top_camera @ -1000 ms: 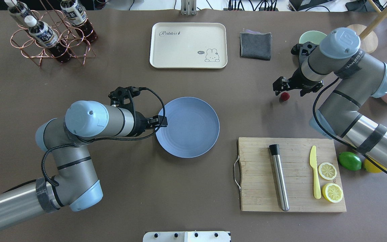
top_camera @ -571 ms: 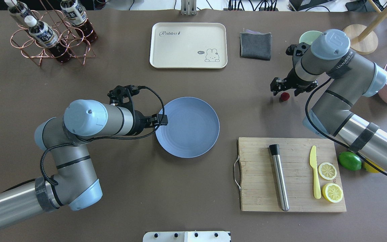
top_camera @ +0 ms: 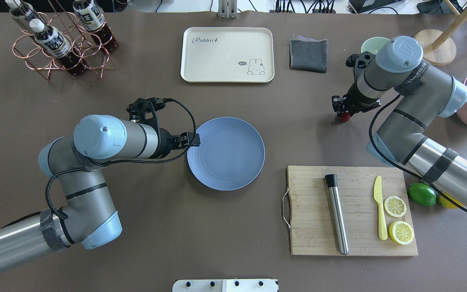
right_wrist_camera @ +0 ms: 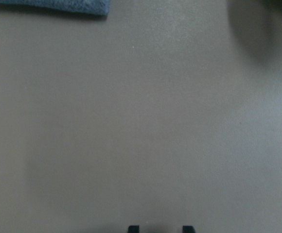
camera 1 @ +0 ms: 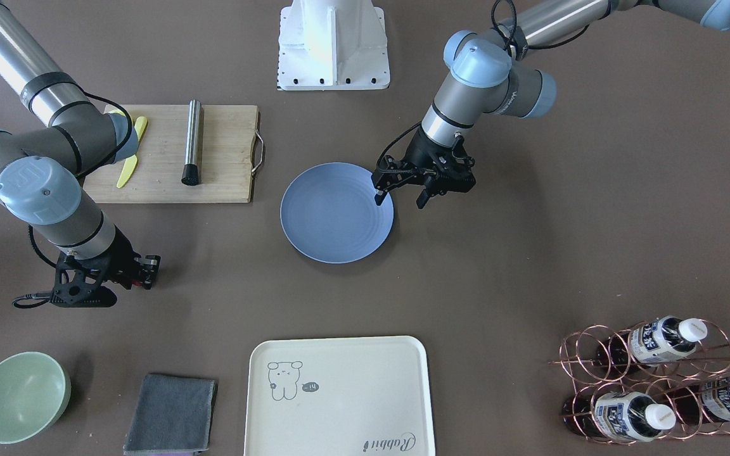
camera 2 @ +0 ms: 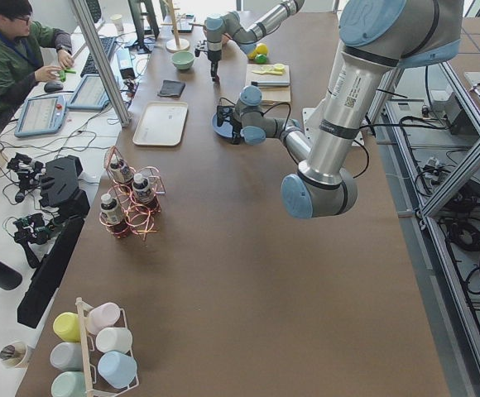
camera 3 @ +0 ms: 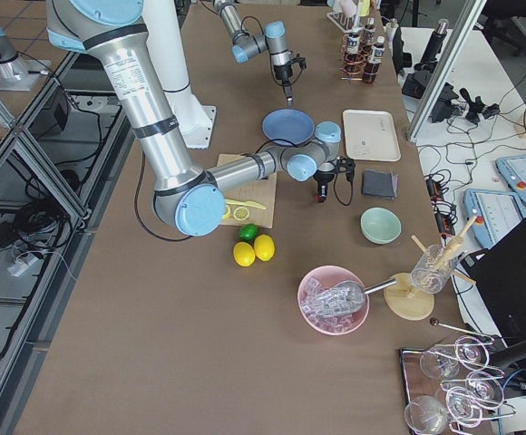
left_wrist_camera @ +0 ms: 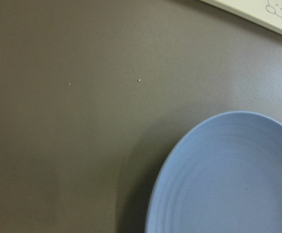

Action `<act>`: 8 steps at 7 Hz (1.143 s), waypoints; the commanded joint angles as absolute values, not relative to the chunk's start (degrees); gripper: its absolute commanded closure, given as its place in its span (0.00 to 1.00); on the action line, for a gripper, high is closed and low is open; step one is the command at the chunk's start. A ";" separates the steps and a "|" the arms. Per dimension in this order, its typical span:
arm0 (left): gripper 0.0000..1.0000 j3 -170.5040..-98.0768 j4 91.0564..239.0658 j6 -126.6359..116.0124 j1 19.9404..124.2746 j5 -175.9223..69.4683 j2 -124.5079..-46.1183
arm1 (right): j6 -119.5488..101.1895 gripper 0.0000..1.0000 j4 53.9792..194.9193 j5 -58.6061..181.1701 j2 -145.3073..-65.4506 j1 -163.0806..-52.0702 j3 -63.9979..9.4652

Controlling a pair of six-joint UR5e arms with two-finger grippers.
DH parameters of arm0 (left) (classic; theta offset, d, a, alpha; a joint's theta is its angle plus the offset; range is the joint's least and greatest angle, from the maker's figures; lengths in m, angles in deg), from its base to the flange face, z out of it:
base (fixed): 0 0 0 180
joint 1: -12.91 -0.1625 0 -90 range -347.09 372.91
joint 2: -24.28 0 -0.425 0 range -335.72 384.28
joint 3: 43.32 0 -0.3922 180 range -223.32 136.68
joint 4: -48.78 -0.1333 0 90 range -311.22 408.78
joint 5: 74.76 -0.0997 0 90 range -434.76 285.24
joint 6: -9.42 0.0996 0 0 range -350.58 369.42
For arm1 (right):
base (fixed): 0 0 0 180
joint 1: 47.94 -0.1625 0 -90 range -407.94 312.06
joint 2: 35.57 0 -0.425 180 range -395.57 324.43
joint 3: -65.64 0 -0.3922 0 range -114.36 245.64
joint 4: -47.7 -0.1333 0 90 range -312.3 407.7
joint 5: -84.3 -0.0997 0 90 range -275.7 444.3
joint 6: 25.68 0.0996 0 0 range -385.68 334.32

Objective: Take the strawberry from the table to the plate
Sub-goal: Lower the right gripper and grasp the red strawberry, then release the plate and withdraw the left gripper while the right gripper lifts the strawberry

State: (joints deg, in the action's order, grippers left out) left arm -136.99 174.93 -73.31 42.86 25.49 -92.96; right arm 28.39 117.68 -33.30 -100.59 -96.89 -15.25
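Note:
The strawberry (top_camera: 343,118) is a small dark-red berry on the brown table (top_camera: 168,97), at the right. My right gripper (top_camera: 340,108) hangs directly over it and covers its upper part. The right wrist view shows only two fingertips (right_wrist_camera: 132,227) apart over bare table, and this gripper (right_wrist_camera: 160,228) is closing; the berry does not show there. The pale blue plate (top_camera: 233,162) lies at the table's middle. My left gripper (top_camera: 193,140) stands open at its left rim, holding nothing, as the front-facing view (camera 1: 400,197) also shows.
A wooden cutting board (top_camera: 314,243) with a steel muddler (top_camera: 337,215), yellow knife (top_camera: 379,207) and lemon halves (top_camera: 395,206) lies near the right arm. A cream tray (top_camera: 227,54), grey cloth (top_camera: 308,54), mint bowl (camera 1: 19,396) and bottle rack (top_camera: 61,44) stand at the far side.
My right gripper has lowered and begun closing over the strawberry, which now shows only partly beneath it. My left gripper has drawn back slightly along the plate's left rim.

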 commanded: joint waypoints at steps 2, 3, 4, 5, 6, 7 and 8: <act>0.02 -137.80 174.38 -72.94 47.25 29.62 -93.05 | 28.72 1.00 118.45 -34.69 -99.04 -99.17 -18.63; 0.02 -138.06 174.46 -68.41 50.84 32.70 -91.57 | 29.25 1.00 118.63 -35.83 -97.11 -99.27 -19.26; 0.02 -141.72 174.55 -60.27 52.27 32.64 -86.86 | 30.73 1.00 118.63 -35.84 -95.96 -98.66 -20.31; 0.02 -143.32 174.81 -53.49 54.46 32.47 -82.90 | 33.53 1.00 118.72 -35.15 -95.78 -96.39 -22.49; 0.02 -145.86 175.08 -42.90 57.27 32.81 -78.07 | 33.73 1.00 120.11 -33.75 -95.25 -94.11 -24.95; 0.02 -146.76 175.17 -32.87 61.82 33.25 -74.20 | 34.17 1.00 125.43 -30.95 -91.68 -91.56 -25.84; 0.02 -147.12 175.34 -30.94 64.56 34.74 -70.85 | 36.00 1.00 127.83 -28.92 -89.12 -88.75 -25.94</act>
State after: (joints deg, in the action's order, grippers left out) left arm -146.19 175.14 -37.17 60.56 33.41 -75.39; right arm 34.30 124.05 -31.60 -92.38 -92.11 -25.22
